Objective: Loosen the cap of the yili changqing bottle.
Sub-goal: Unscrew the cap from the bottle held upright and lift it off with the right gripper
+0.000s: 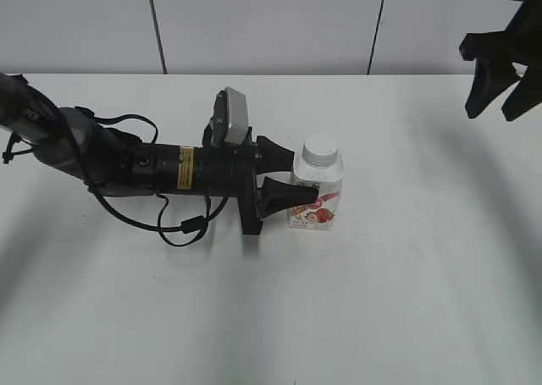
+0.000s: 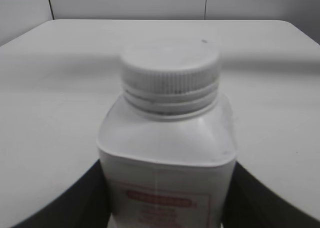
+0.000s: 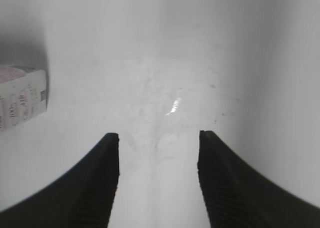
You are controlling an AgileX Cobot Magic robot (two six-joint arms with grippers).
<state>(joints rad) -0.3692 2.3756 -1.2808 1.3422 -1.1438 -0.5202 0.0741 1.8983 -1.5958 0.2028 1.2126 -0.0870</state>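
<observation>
The yili changqing bottle [image 1: 319, 190] stands upright on the white table, white with a red-pink label. Its white ribbed cap [image 1: 321, 150] sits on the neck. My left gripper [image 1: 284, 175] reaches in from the left, lying low, and is shut on the bottle's body, one black finger on each side. In the left wrist view the bottle [image 2: 167, 153] fills the frame with the cap [image 2: 170, 70] on top and the fingers [image 2: 167, 208] pressed against both sides. My right gripper [image 1: 495, 87] hangs open and empty high at the upper right. The right wrist view shows its open fingers [image 3: 158, 143] over bare table, the bottle [image 3: 22, 95] at the left edge.
The white table [image 1: 406, 275] spreads around the bottle. The left arm with its cables [image 1: 135, 169] lies across the table's left half. A grey panelled wall [image 1: 271, 21] runs behind the table's far edge.
</observation>
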